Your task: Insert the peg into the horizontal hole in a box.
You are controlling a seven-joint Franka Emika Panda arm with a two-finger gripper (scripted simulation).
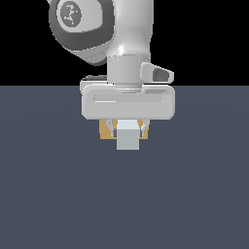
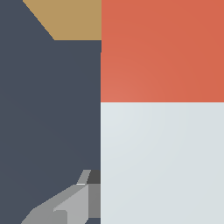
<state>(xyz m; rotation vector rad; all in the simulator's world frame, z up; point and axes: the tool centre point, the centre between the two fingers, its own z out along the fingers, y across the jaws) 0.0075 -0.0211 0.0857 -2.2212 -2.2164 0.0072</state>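
The peg (image 1: 128, 135) shows its pale grey-white end toward the exterior camera, held just under the white hand. My gripper (image 1: 129, 129) is shut on the peg, a finger at each side. In the wrist view the peg (image 2: 162, 162) fills much of the frame, its pale part near the finger (image 2: 72, 205) and its red-orange end (image 2: 162, 50) farther off. The tan box (image 1: 104, 130) stands right behind the peg in the exterior view, showing only as slivers on both sides. A corner of the box (image 2: 70, 19) shows beyond the red end. The hole is hidden.
A flat dark blue-grey floor (image 1: 124, 204) spreads all around. The arm's white body (image 1: 121, 34) rises above the hand against a black background.
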